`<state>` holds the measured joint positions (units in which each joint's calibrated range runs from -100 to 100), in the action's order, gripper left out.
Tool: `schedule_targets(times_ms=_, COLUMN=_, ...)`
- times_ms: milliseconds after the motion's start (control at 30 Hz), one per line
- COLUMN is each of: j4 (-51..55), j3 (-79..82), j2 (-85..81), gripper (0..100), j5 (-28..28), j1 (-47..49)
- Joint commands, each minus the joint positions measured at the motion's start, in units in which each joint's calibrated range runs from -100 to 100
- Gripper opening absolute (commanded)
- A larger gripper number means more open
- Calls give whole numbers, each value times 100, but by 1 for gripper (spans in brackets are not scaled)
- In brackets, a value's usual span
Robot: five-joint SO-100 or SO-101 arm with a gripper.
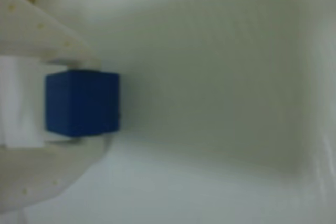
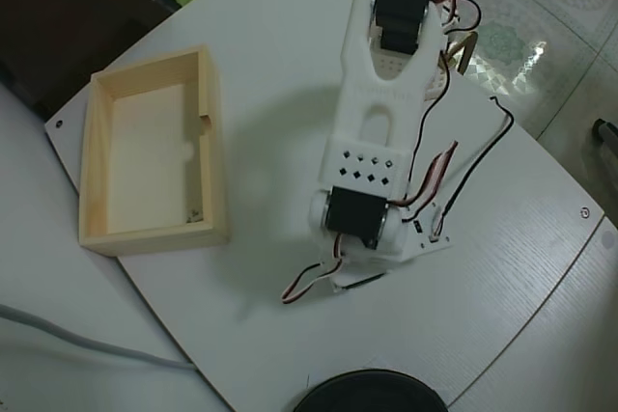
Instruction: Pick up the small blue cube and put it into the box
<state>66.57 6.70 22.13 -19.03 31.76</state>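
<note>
In the wrist view the small blue cube (image 1: pixel 81 103) sits at the left, pinched between my two white fingers (image 1: pixel 47 35), one above it and one below. My gripper (image 1: pixel 98 103) is shut on it over a blurred white surface. In the overhead view the box (image 2: pixel 154 235) of pale wood lies at the left of the table, with a notch in its right wall and nothing blue inside. My white arm (image 2: pixel 372 132) reaches down the middle of the table, right of the box. It hides the gripper and the cube in that view.
The white table (image 2: pixel 270 36) has straight, slanting edges toward the bottom left and right. A black round object (image 2: pixel 372 395) sits at the bottom edge. A grey cable (image 2: pixel 77 340) runs along the lower left. Wires (image 2: pixel 454 180) hang beside the arm.
</note>
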Motion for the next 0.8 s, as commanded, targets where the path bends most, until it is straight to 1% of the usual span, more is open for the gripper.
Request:
schedule_targets(times_ms=0, j4=-89, j3=-136, j2=69, gripper=10, j5=-25, j1=-39)
schedule_targets(times_ms=133, j4=-123, j3=-145, j2=10, gripper=8, j5=-25, j1=-39)
schedule_targets(times_ms=367, j4=-30, j3=-443, j2=-15, gripper=7, j5=-25, j1=-39)
schedule_targets(times_ms=533, j4=285, j3=-824, j2=-15, gripper=7, j5=-25, j1=-39)
schedule_targets(times_ms=767, j4=1024, j3=-1593, j2=-83, gripper=7, j5=-25, j1=-128)
